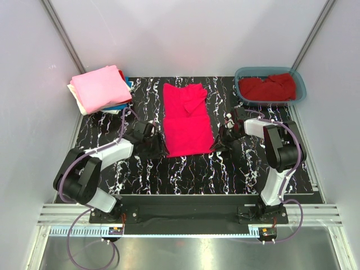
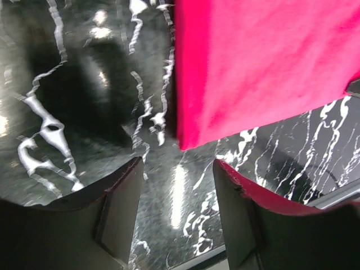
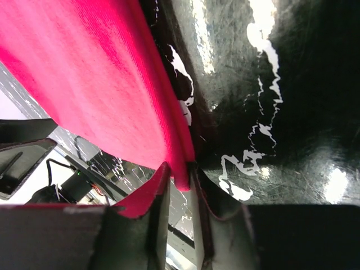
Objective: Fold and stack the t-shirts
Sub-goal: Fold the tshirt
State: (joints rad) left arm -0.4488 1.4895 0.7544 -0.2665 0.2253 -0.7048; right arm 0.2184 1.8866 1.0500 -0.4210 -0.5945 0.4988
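Observation:
A bright pinkish-red t-shirt (image 1: 187, 121) lies flat on the black marbled table, folded into a long strip. My left gripper (image 1: 153, 145) is open at its near left corner. In the left wrist view the shirt corner (image 2: 259, 62) lies just ahead of the gripper (image 2: 177, 191), with nothing between the jaws. My right gripper (image 1: 220, 140) is at the near right corner. In the right wrist view it (image 3: 179, 179) is closed narrowly on the shirt's folded edge (image 3: 112, 84). A stack with a light pink shirt (image 1: 101, 87) on top sits at the back left.
A teal plastic tub (image 1: 298, 84) at the back right holds darker red shirts (image 1: 267, 87). Cream, blue and red layers show under the light pink shirt in the stack. White walls enclose the table on three sides.

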